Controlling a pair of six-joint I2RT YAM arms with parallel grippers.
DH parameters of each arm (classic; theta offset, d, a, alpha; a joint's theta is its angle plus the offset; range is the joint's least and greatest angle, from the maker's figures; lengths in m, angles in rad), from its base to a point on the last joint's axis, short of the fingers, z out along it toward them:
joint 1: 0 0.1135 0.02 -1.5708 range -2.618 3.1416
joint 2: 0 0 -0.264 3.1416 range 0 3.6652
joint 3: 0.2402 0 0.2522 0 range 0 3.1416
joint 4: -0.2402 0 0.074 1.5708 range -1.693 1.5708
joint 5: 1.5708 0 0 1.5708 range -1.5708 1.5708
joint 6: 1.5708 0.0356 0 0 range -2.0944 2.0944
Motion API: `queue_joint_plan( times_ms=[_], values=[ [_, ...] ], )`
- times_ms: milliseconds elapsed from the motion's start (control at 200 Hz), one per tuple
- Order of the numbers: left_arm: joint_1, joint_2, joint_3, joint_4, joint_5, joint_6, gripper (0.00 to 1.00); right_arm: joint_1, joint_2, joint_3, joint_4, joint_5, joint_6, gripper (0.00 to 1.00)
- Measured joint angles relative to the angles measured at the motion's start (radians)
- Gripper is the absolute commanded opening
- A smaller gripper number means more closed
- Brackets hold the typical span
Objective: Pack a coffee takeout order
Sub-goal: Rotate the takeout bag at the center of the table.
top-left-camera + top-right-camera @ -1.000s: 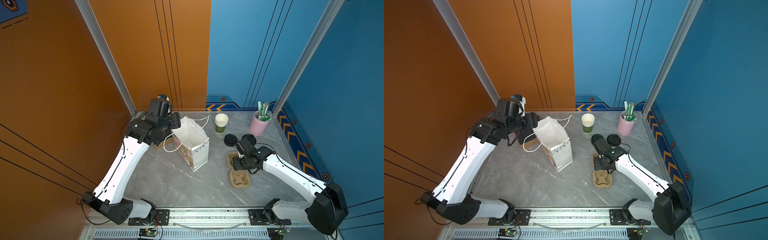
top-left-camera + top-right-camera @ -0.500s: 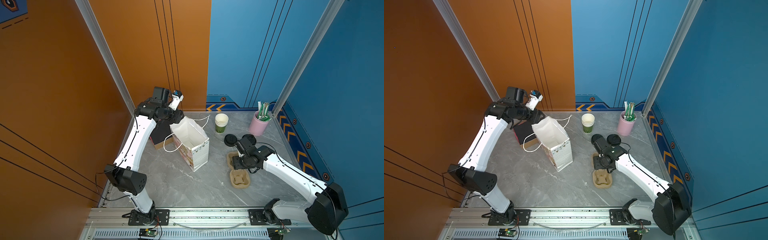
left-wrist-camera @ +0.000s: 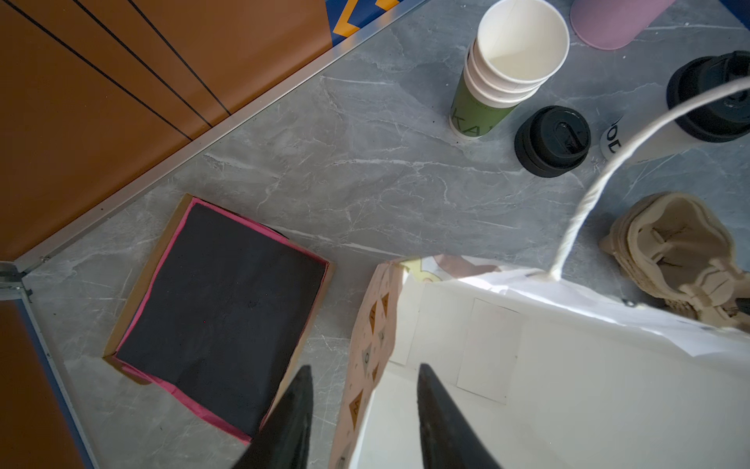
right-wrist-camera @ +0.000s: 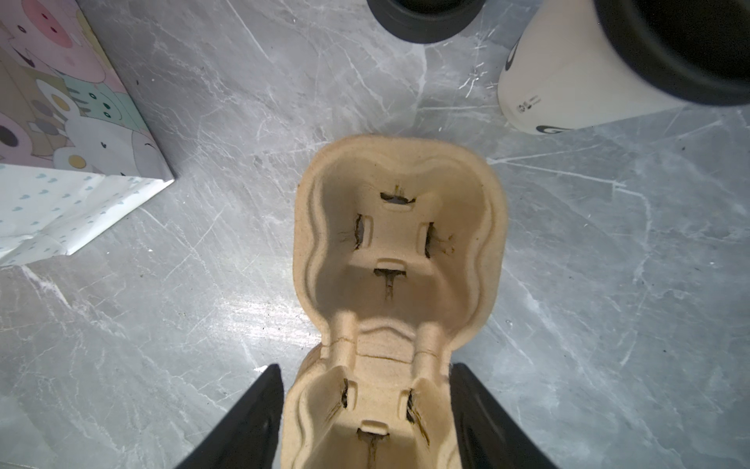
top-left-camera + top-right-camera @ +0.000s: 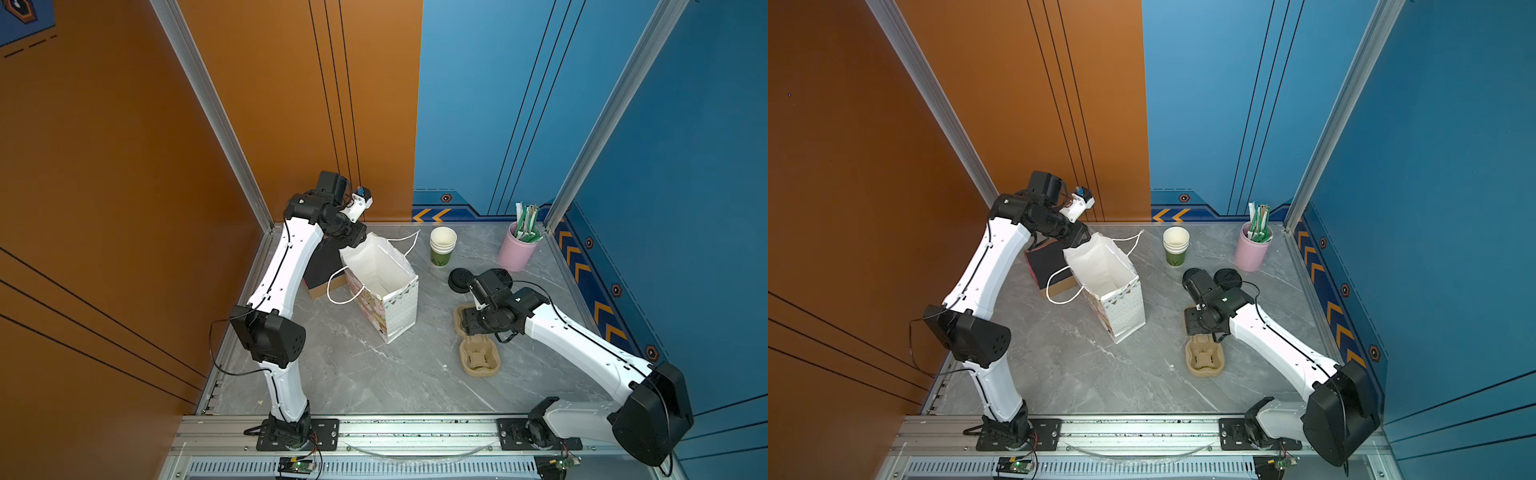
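Observation:
The whitish cup with a black lid (image 3: 649, 138) stands behind my right wrist (image 5: 498, 274). A black napkin (image 3: 227, 308) lies in a cardboard box beside the open paper bag (image 5: 382, 270). Wrapped straws (image 5: 524, 220) stick out of a pink holder. My left gripper (image 3: 364, 367) is open and straddles the bag's rim, with one finger inside and one outside. My right gripper (image 4: 365, 365) is open above a brown pulp cup carrier (image 4: 397, 243) on the table.
A stack of lidless cups with a green bottom cup (image 5: 442, 245) stands at the back. A loose black lid (image 5: 459, 280) lies next to the lidded cup. Pink napkins edge the box. Walls close in on the left, back and right.
My left arm has swung from over the napkin box to the bag's far rim, and its jaws have narrowed. The right arm and carrier have not moved.

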Motion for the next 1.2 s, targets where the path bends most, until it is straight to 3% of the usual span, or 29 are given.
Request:
queue_joint_plan(
  times_ms=[796, 956, 1196],
  values=[
    [-0.022, 0.013, -0.024, -0.014, -0.080, -0.007, 0.10, 0.000, 0.001, 0.002, 0.000, 0.000, 0.000, 0.67],
    [-0.035, 0.013, -0.038, -0.016, -0.088, -0.029, 0.00, 0.000, 0.001, 0.002, 0.000, 0.000, 0.000, 0.67],
    [-0.057, -0.030, -0.049, -0.027, -0.103, -0.095, 0.00, 0.000, 0.000, 0.002, -0.001, 0.000, 0.000, 0.67]
  ],
)
